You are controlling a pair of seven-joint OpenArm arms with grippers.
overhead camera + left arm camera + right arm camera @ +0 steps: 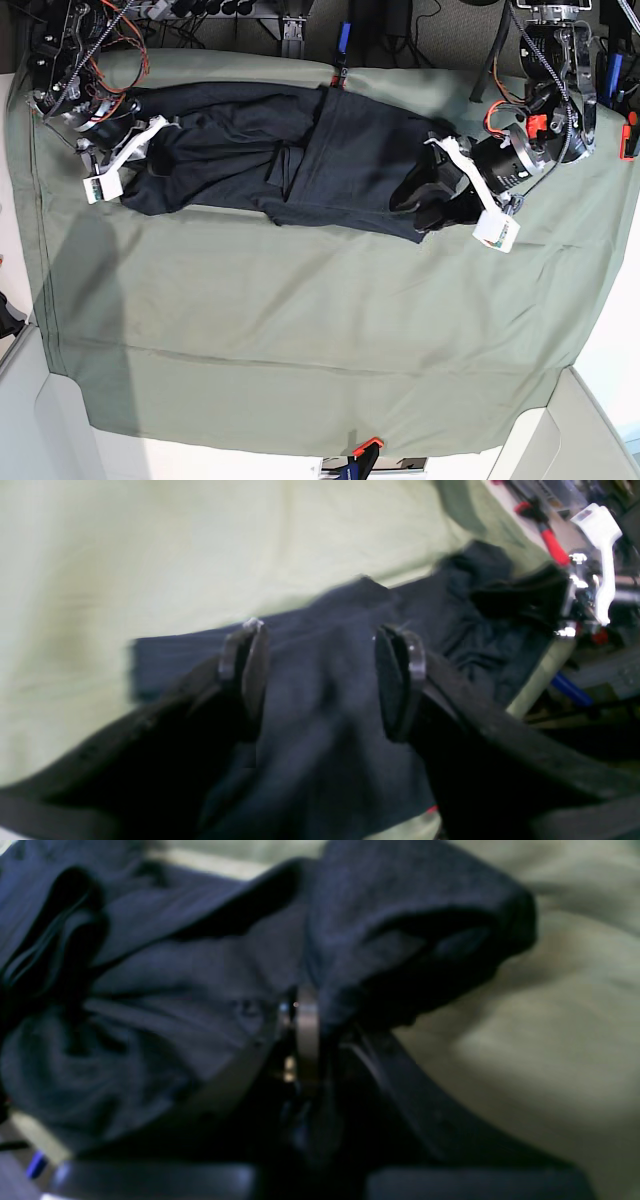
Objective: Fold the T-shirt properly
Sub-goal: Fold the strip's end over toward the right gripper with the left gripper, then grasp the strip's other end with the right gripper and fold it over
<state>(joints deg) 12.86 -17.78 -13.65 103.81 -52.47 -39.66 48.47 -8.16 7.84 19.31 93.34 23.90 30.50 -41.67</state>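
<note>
The T-shirt [300, 160] lies stretched along the far side of the surface's green cloth [300, 340]. At the base view's left, the right gripper [300, 1015] has its jaws pinched shut on a bunched fold. Opposite, the left gripper [320, 680] hovers well above the fabric, jaws wide, gripping nothing. Next it should stay open and move clear.

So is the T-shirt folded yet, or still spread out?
Not properly folded. The T-shirt lies as a long rumpled band along the far edge of the table cloth, with loose overlapping layers and bunched ends rather than a compact rectangle.
</note>
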